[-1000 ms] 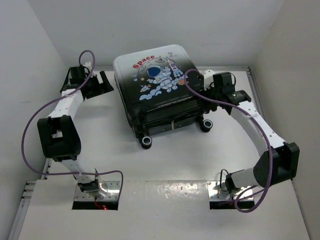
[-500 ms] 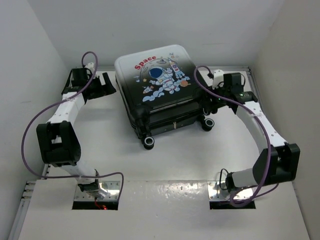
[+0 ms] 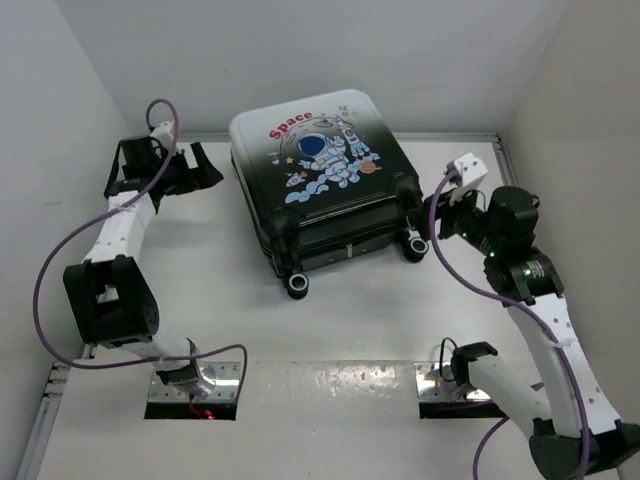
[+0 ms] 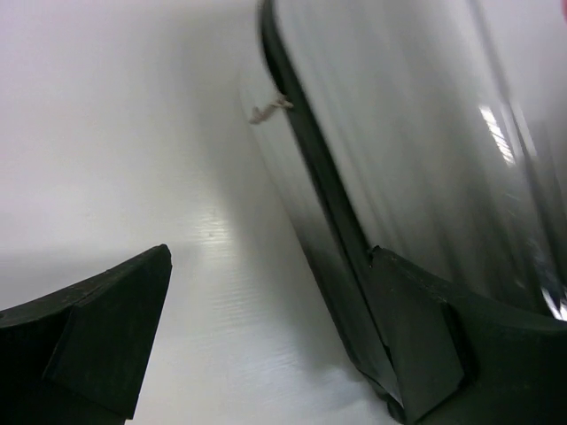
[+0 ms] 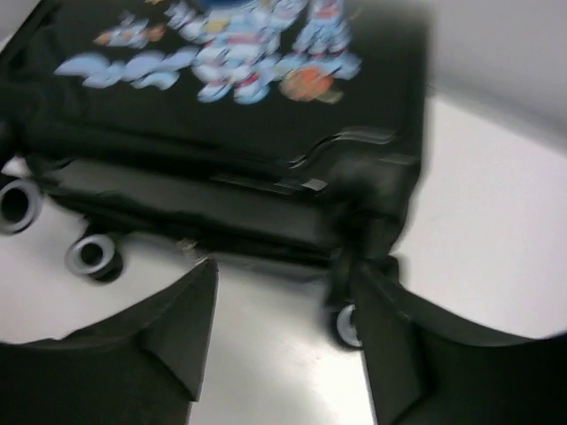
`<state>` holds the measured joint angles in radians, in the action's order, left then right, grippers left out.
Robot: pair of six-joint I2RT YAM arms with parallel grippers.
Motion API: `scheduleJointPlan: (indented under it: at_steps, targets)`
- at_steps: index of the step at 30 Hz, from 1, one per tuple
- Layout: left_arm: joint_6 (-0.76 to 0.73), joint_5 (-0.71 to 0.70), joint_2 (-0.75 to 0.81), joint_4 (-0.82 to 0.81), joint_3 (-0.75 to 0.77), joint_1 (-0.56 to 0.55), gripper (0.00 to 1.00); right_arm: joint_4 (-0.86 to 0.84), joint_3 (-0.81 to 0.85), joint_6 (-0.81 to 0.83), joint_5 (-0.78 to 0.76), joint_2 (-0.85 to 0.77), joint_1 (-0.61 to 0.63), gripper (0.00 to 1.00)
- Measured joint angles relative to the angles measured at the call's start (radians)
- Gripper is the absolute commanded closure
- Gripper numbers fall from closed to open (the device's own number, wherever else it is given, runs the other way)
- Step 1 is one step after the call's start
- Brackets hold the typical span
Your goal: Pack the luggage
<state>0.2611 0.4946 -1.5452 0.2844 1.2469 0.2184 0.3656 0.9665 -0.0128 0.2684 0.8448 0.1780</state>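
The right claw (image 3: 436,218) has backed off to the wheeled near-right corner of the shut luggage (image 3: 320,190), lying lengthwise away from the arms on the table (image 3: 350,320); the left claw (image 3: 203,166) flanks its far-left edge, both spread and empty.

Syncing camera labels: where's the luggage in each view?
Top external: luggage centre-back, closed, print up.
Left wrist: luggage's glossy side fills the right half.
Right wrist: luggage across the top, wheels toward camera.
Shared landmark: astronaut print, in top and right wrist; left wrist misses it.
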Motion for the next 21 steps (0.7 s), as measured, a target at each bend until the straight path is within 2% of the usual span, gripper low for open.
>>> scheduleJointPlan:
  at_steps: [2, 3, 4, 6, 8, 9, 11, 12, 15, 21]
  targets:
    - [-0.03, -0.035, 0.037, 0.023, -0.005, -0.051, 0.0, -0.001, -0.058, -0.031, 0.045, -0.002, 0.029, 0.52]
    - [-0.045, -0.059, 0.058, 0.035, -0.005, -0.08, 0.0, -0.003, -0.1, -0.048, 0.082, 0.0, 0.038, 0.64]
    - [-0.055, -0.077, 0.079, 0.046, -0.005, -0.103, 0.0, -0.031, -0.153, -0.064, 0.111, 0.001, 0.046, 0.67]
    - [-0.07, -0.108, 0.121, 0.066, -0.01, -0.137, 0.0, -0.107, -0.307, -0.125, 0.145, -0.002, 0.075, 0.67]
    - [-0.078, -0.141, 0.179, 0.069, -0.041, -0.139, 0.0, -0.253, -0.511, -0.18, 0.15, -0.024, 0.123, 0.67]
    - [-0.084, -0.154, 0.217, 0.067, -0.069, -0.137, 0.0, -0.297, -0.592, -0.196, 0.125, -0.033, 0.162, 0.64]
    - [-0.094, -0.163, 0.293, 0.066, -0.127, -0.131, 0.0, -0.375, -0.699, -0.218, 0.064, -0.011, 0.263, 0.64]
    - [-0.097, -0.161, 0.333, 0.064, -0.159, -0.129, 0.0, -0.425, -0.734, -0.227, 0.025, 0.01, 0.323, 0.6]
    - [-0.1, -0.128, 0.438, 0.058, -0.243, -0.128, 0.0, -0.61, -0.774, -0.245, -0.098, 0.111, 0.461, 0.6]
    - [-0.084, -0.065, 0.612, 0.014, -0.404, -0.125, 0.0, -0.99, -0.78, -0.258, -0.245, 0.32, 0.533, 0.63]
